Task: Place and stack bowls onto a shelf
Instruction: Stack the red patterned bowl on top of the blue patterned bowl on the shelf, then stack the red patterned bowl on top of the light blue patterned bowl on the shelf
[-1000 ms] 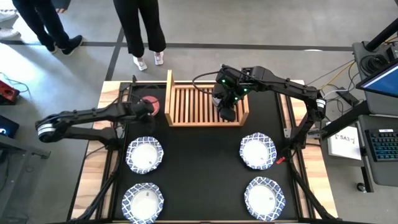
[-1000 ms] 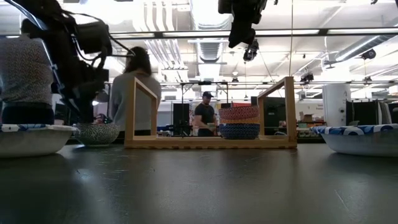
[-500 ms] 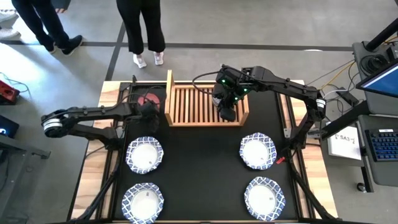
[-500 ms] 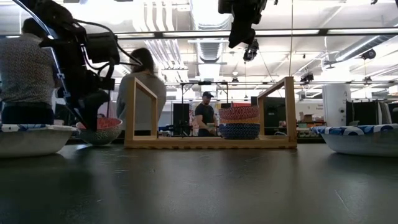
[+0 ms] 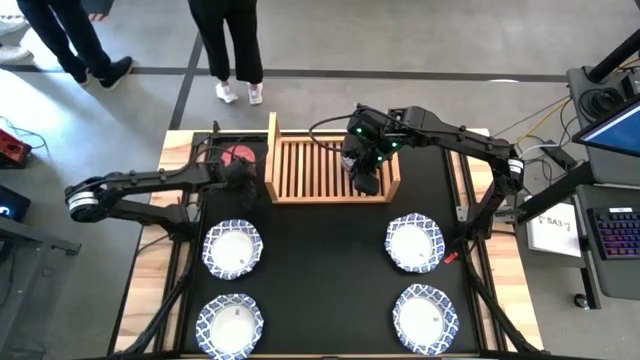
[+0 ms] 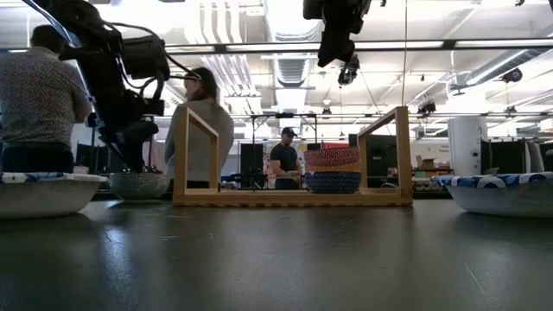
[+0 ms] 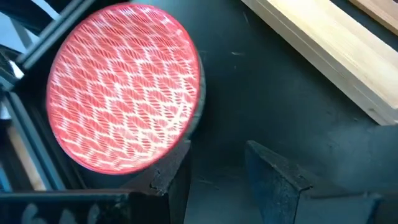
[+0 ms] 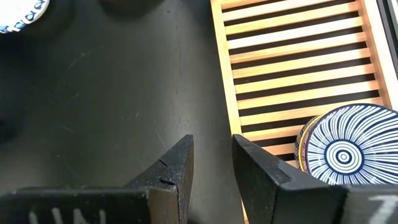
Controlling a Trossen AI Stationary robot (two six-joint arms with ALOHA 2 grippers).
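Four big white bowls [image 5: 232, 249] sit untouched on the near worktop [image 5: 320, 270]. Further back, left tool [image 7: 214, 171] hangs released beside the red bowl [image 7: 124, 87], left of the shelf [image 5: 330, 168]; one finger could nudge the rim. Right tool [image 8: 211, 163], also released, hovers above the shelf beside the stacked small bowls [image 6: 333, 169].

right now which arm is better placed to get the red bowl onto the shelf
Left. The left gripper is open right beside the red bowl, just outside the shelf on its left. The right gripper hangs over the shelf's far end by the stacked small bowls.
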